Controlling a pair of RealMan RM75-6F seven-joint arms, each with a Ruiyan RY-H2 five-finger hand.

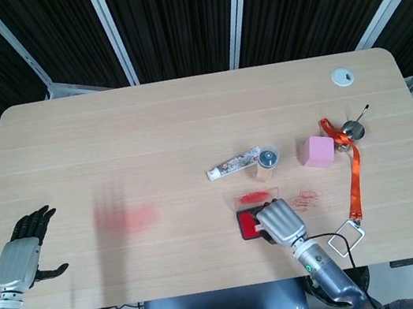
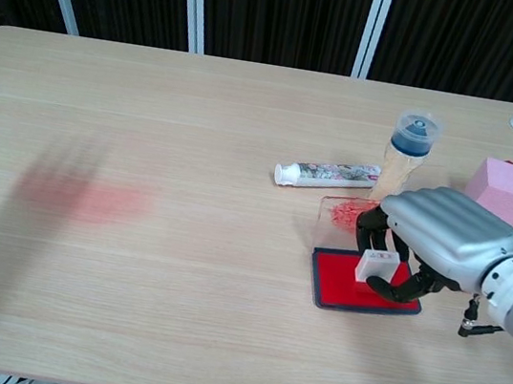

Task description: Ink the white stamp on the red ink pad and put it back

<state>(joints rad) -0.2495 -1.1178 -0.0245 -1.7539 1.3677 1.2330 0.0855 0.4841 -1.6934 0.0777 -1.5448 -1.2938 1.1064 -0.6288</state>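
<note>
1. Dark panelled walls with pale uprights stand behind a light wooden surface [image 1: 148, 141] that carries everything in play.

2. Right robot hand [image 2: 427, 245]: its fingers are closed around the white stamp [image 2: 376, 266], which it holds upright over the red ink pad [image 2: 344, 287]. In the chest view the stamp's base appears to meet the red felt; whether it presses down or only touches cannot be told.

3. Ink pad lid [image 2: 340, 214]: clear, propped open behind the pad and smeared with red. The pad lies near the front edge of the surface, just in front of the blue-capped bottle [image 2: 406, 155] and the patterned tube [image 2: 327, 175].

4. Left robot hand [image 1: 24, 252]: far off at the other end of the surface, fingers spread, holding nothing and playing no part here.

5. Red marks [image 1: 307, 198] on the wood just right of the pad probably show where the stamp normally sits, though that is a judgement.

6. Bystanders to the right: pink block [image 1: 318, 151], orange ribbon [image 1: 351, 173] and a small metal object, all well apart from the pad. A faint red smudge [image 1: 125, 217] stains the wood to the left.

7. Progress: the stamp has been picked up and brought to the pad, so inking is under way. Lifting it clear and setting it back remain.
</note>
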